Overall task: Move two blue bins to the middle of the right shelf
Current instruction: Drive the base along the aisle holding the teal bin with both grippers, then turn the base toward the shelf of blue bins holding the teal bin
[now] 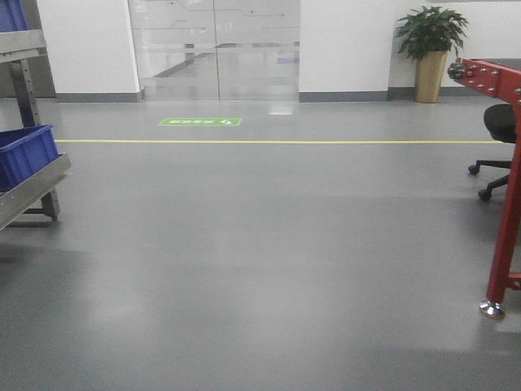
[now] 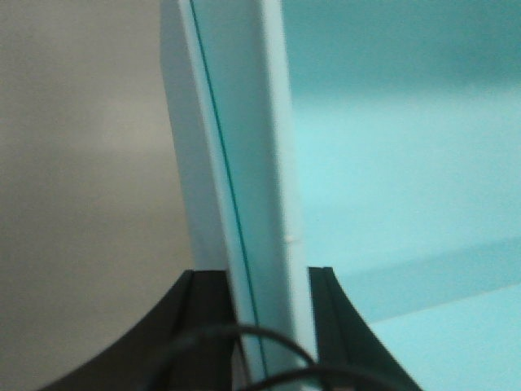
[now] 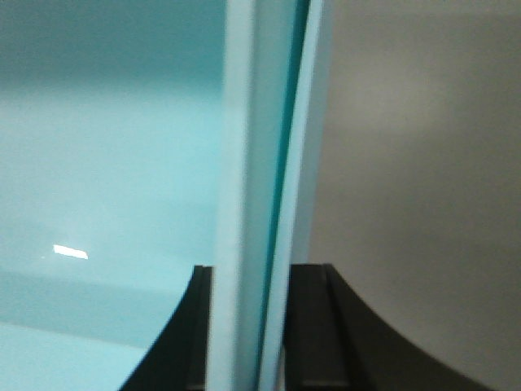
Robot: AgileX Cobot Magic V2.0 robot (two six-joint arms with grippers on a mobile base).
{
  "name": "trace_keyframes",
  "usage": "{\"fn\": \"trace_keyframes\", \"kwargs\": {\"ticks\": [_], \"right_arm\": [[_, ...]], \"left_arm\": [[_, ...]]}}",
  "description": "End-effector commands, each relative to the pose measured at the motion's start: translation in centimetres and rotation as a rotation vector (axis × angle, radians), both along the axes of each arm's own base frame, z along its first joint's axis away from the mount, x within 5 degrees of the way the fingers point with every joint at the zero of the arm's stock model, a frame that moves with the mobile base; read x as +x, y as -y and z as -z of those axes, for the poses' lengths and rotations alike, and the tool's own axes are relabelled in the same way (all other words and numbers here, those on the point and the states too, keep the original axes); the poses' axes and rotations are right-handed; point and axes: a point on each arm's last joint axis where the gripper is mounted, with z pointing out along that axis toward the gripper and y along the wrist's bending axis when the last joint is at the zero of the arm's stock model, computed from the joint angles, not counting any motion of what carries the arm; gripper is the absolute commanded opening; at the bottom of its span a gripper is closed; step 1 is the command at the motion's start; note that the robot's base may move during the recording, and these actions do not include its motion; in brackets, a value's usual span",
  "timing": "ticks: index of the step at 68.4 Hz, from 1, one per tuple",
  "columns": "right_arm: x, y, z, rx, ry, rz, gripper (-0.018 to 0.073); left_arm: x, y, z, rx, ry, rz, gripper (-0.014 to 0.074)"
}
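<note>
Fingers (image 2: 332, 322) of my left gripper (image 2: 262, 275) and right gripper (image 3: 259, 269) pinch the smooth pale-aqua bin (image 2: 391, 163); its rim (image 3: 248, 122) runs straight up-frame.

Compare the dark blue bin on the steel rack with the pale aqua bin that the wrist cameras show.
Colour: the dark royal-blue plastic bin is deep blue, while the pale aqua plastic bin is light turquoise.
Support: the dark one rests on the steel rack tier, while the aqua one's rim is clamped by the left gripper and the right gripper.
Both have a thickened top rim.
</note>
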Motion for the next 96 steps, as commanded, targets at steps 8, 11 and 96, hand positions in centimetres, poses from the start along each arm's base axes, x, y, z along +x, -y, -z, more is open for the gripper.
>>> {"fn": "trace_keyframes", "kwargs": {"ticks": [8, 11, 96], "right_arm": [[-0.09, -0.1, -1.52, 0.07, 0.104, -0.004, -0.0155], [-0.09, -0.1, -1.52, 0.07, 0.104, -0.004, -0.0155], [-0.09, -0.1, -1.52, 0.07, 0.104, -0.004, -0.0155]], "left_arm": [[-0.56, 0.23, -1.67, -0.084, 0.084, 0.023, -0.0111], [-0.56, 0.23, -1.67, -0.084, 0.084, 0.023, -0.0111], [-0.56, 0.23, -1.67, -0.084, 0.084, 0.023, -0.0111]]}}
